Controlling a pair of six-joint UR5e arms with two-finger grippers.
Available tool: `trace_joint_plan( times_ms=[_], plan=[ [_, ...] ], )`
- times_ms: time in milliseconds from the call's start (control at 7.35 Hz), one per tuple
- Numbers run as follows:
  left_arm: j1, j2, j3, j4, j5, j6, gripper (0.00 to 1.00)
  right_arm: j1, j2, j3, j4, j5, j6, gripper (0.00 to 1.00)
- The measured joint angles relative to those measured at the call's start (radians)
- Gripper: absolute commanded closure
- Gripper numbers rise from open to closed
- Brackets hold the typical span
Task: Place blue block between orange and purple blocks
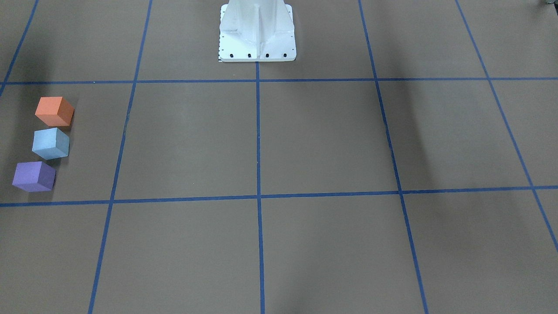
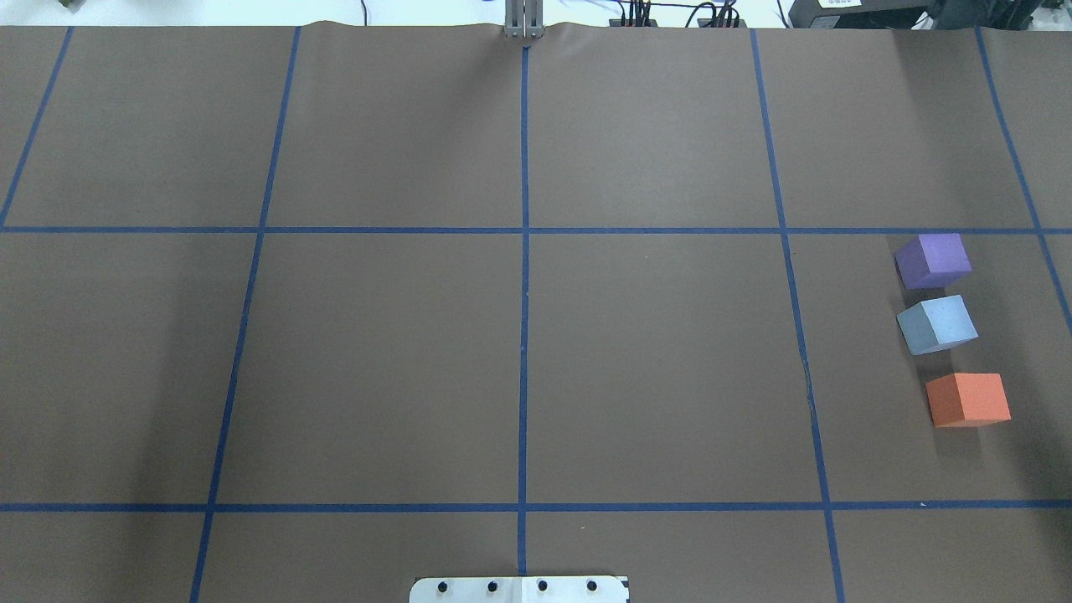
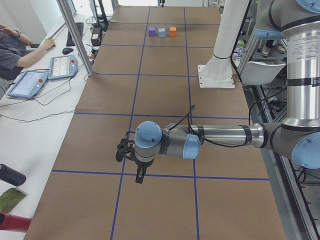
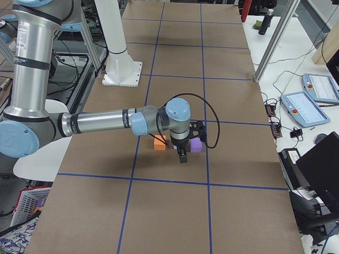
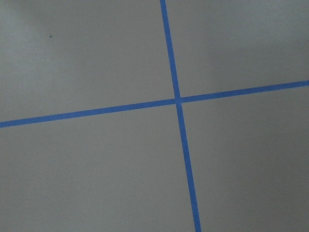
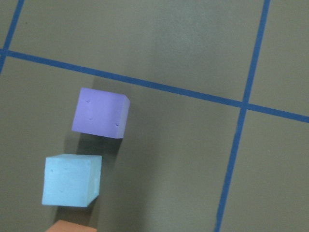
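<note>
The blue block (image 2: pixel 936 323) sits on the brown table between the purple block (image 2: pixel 932 260) and the orange block (image 2: pixel 968 399), in a line with small gaps. The front view shows the same row: orange (image 1: pixel 54 111), blue (image 1: pixel 51 143), purple (image 1: pixel 34 176). The right wrist view looks down on purple (image 6: pixel 100 112), blue (image 6: pixel 71 180) and an edge of orange (image 6: pixel 72 226). My right gripper (image 4: pixel 180 150) hovers above the row, seen only from the side. My left gripper (image 3: pixel 121 150) hangs over bare table far from the blocks. I cannot tell whether either is open or shut.
The white robot pedestal (image 1: pixel 257 30) stands at the table's middle back edge. Blue tape lines (image 2: pixel 524 251) mark a grid on the brown cover. Tablets (image 3: pixel 30 82), a metal post (image 3: pixel 75 35) and an operator are beside the table.
</note>
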Motion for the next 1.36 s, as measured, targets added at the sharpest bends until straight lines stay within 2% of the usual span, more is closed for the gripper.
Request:
trace_joint_plan(
  times_ms=[544,1360],
  plan=[
    [0.0,-0.004,0.039,-0.006,-0.001,0.0,0.0,0.042,-0.026,-0.008,-0.023,0.002,-0.025,0.0],
    [-0.002,-0.001,0.046,-0.027,-0.001,0.005,0.0,0.046,-0.028,-0.015,-0.01,0.004,0.007,0.0]
  ],
)
